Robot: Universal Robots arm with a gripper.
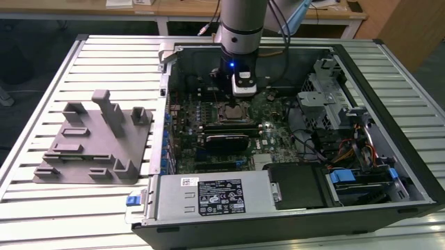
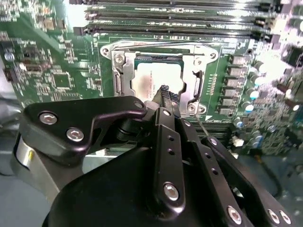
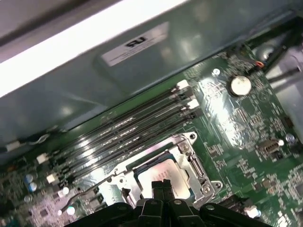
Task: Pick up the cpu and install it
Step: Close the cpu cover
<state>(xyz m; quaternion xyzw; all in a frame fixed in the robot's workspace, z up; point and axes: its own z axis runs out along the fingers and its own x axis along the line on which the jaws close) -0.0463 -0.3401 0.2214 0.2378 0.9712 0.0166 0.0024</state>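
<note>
Install step, near its end by my read: the small flat silvery-grey square cpu [image 2: 150,78] sat inside the metal-framed socket [image 2: 117,71] on the green motherboard [image 2: 52,61]. The black-fingered gripper [image 2: 164,92] hung right over the chip, tips pressed together with nothing between them; contact couldn't be told. Any further move would need the chip flat and square in the frame. In the exterior view, an open black computer case [image 1: 292,229] stood on a slatted pale metal table [image 1: 41,219]. A grey plastic fixture [image 1: 94,140] lay at 9 o'clock of the case, a wooden bench [image 1: 187,9] at 12.
</note>
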